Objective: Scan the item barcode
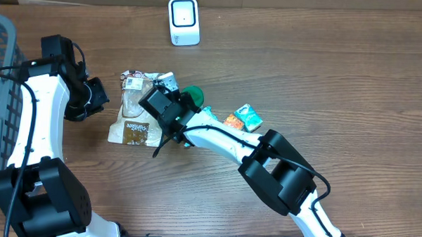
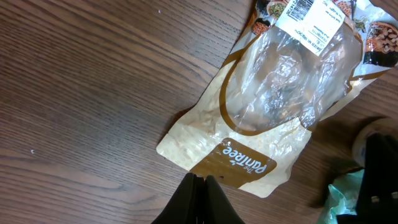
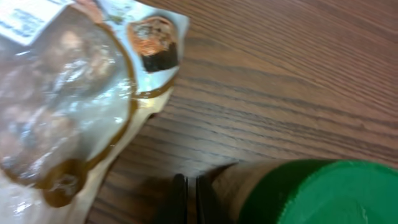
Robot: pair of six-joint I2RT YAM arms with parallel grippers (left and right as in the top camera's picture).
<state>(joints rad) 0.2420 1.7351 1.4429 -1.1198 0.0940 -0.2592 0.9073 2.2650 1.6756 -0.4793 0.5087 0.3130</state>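
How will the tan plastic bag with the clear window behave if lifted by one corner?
Probably floppy: the bag lies flat and its clear window is crinkled. It likely has some weight, since the window shows brownish lumps inside. The glossy film may slip, and the white label could fold.

Label [image 2: 309,20] print blurred, possibly a barcode.
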